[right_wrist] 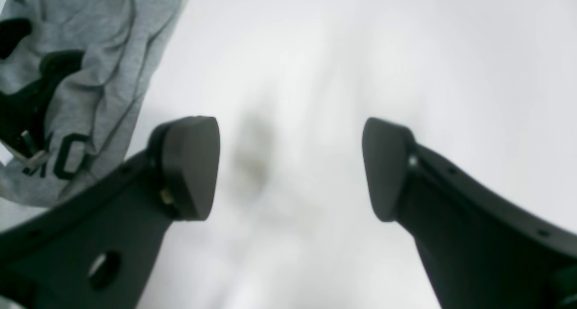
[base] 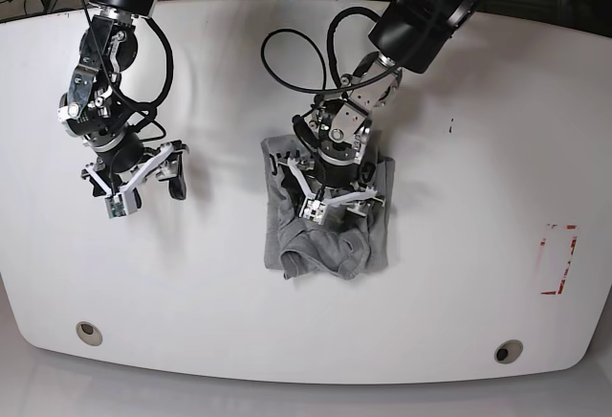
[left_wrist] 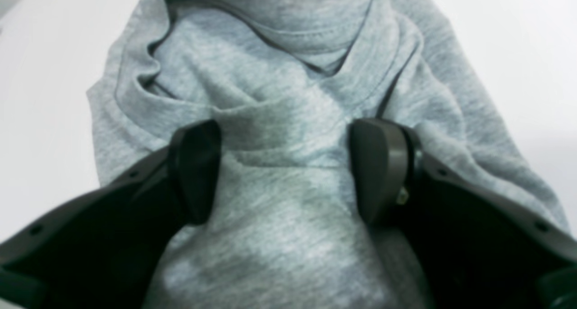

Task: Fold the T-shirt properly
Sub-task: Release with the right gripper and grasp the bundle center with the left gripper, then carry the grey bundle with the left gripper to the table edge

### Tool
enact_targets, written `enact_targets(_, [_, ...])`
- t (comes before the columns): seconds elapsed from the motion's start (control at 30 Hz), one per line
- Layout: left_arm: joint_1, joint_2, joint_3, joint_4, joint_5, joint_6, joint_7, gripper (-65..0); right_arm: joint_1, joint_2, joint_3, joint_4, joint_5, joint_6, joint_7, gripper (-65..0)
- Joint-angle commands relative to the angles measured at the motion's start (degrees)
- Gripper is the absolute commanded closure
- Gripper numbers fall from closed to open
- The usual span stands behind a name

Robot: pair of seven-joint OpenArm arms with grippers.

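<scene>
The T-shirt (base: pixel 325 240) lies as a rumpled, partly folded grey bundle in the middle of the white table (base: pixel 459 197). My left gripper (base: pixel 335 205) is down in it, part open around a thick bunch of the cloth. In the left wrist view its fingers (left_wrist: pixel 196 169) stand wide apart with a ridge of the T-shirt (left_wrist: pixel 288 74) between them, and a hemmed edge and folds lie beyond. My right gripper (base: pixel 143 192) is off to the left, open over bare table. In the right wrist view that gripper (right_wrist: pixel 290 165) holds nothing, and the T-shirt (right_wrist: pixel 99 52) with black lettering shows at the upper left.
Black cables (base: pixel 287 54) loop over the table behind the shirt. A red rectangle mark (base: pixel 557 259) sits near the right edge. Two round holes (base: pixel 88 332) (base: pixel 508 351) lie near the front edge of the table.
</scene>
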Motion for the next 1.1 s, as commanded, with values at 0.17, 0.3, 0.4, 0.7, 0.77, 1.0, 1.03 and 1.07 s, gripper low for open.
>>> enact_targets(0.17, [1.6,-10.2,-5.8,1.6,-0.7,-7.8,7.8,-43.2,0.9,0.6,0.1,1.4,0.7,0.2,1.4,-47.4])
enact_targets(0.3, [3.2,-16.8,-9.0,5.4,-0.7,-14.6,11.3,-42.9,0.9,0.6,0.1,1.4,0.7,0.2,1.4,-47.4])
enact_targets(0.4, [4.7,-20.2,-12.7,8.3,-0.6,-18.1,13.1,-42.9,0.8,0.6,0.1,1.4,0.7,0.2,1.4,-47.4])
enact_targets(0.7, [10.9,-31.7,-23.6,12.5,-0.4,-33.4,18.4,-42.8,0.8,-0.6,0.1,1.4,0.7,0.2,1.4,-47.4])
enact_targets(0.77, [12.6,-33.9,-25.7,13.0,-0.5,-37.0,18.8,-42.8,0.8,-1.3,0.1,1.4,0.6,0.2,1.4,-47.4])
enact_targets(1.0, [19.8,-39.7,-32.2,13.3,-0.5,-43.2,18.6,-42.8,-0.3,-2.4,0.1,1.7,0.6,0.2,1.4,-47.4])
enact_targets(1.03, [20.1,-40.2,-32.7,13.3,-0.6,-43.5,18.6,-42.8,-0.5,-2.6,0.1,1.9,0.6,0.2,1.4,-47.4])
enact_targets(1.07, [20.7,-40.9,-33.7,13.2,-0.7,-43.6,18.5,-42.8,-0.6,-3.2,0.1,2.5,0.5,0.2,1.4,-47.4])
